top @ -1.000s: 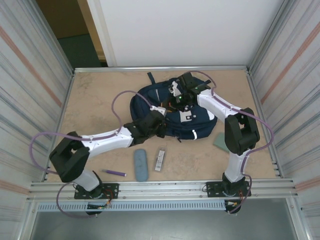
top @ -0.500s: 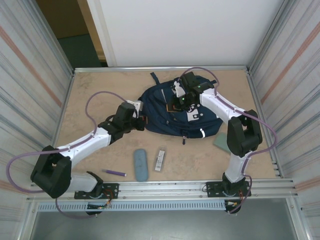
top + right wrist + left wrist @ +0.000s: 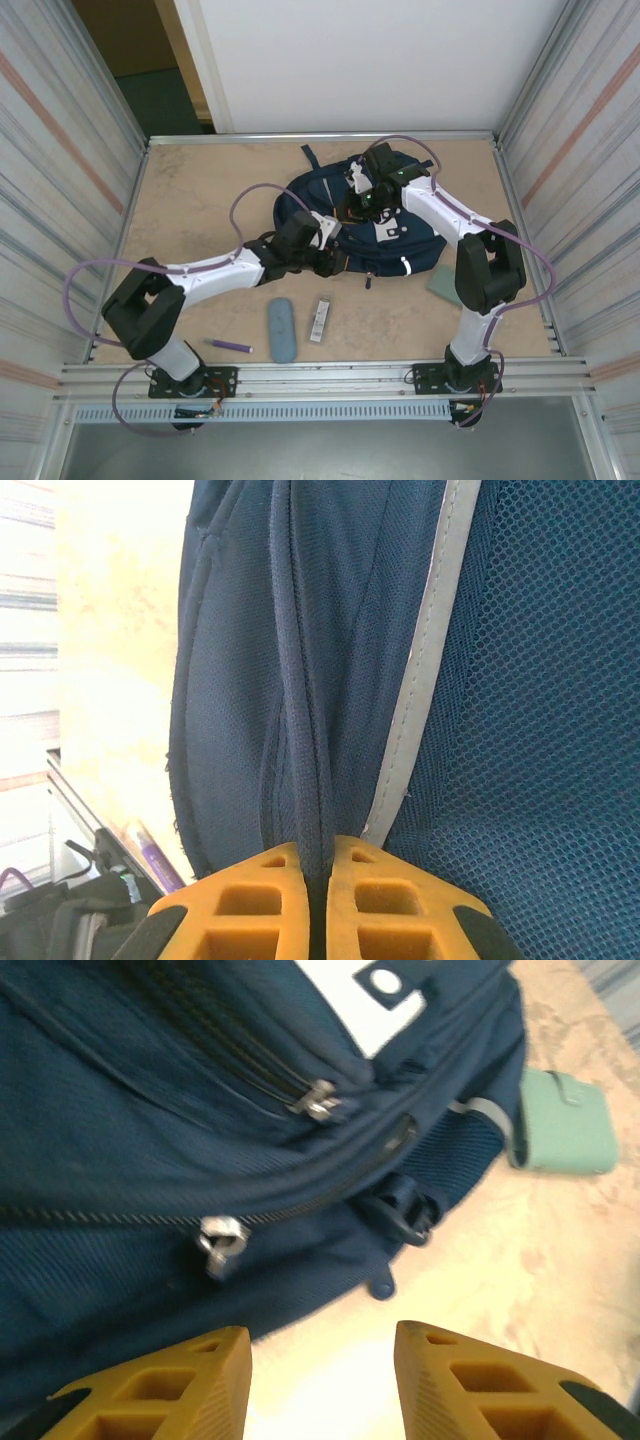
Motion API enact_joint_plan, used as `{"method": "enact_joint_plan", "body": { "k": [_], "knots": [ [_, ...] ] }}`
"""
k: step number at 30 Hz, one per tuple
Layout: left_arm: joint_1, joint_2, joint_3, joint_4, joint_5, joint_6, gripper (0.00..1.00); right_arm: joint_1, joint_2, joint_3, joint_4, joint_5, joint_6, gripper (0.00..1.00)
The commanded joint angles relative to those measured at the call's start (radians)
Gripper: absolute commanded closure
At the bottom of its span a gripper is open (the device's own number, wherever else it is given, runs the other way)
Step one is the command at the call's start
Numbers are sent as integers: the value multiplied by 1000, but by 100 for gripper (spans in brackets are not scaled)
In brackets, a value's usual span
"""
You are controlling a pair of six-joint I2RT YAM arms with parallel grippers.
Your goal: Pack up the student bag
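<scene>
Toward the back of the table [image 3: 190, 200] lies one student bag [image 3: 372, 222]. Two grippers are at it: the left gripper [image 3: 318, 1348] is partly open and holds nothing; the right gripper [image 3: 320, 848] pinches a bag seam tight. Nearby lie one purple pen [image 3: 232, 345], one blue case [image 3: 282, 329] and one green wallet [image 3: 565, 1125].

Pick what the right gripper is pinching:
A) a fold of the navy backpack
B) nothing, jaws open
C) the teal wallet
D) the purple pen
A: in the right wrist view the right gripper is shut on a dark fabric ridge of the student bag, while the purple pen and the teal wallet lie loose on the table.
</scene>
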Motion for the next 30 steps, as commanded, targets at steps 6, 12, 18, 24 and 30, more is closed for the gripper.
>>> {"method": "enact_joint_plan", "body": {
  "k": [6, 12, 18, 24, 30],
  "knots": [
    [7, 4, 28, -17, -171, 5, 54, -3, -2, 24, -9, -68, 29, 97],
    [15, 7, 27, 33, -178, 34, 55, 4, 3, 24, 13, -103, 46, 97],
    [29, 10, 45, 80, -136, 54, 67, 4, 13, 41, 0, -117, 42, 97],
    [38, 32, 58, 93, -119, 26, 69, 8, 26, 40, 1, -121, 49, 97],
    [44, 81, 62, 98, -123, -19, 66, 14, 32, 46, 0, -125, 56, 97]
  ]
}}
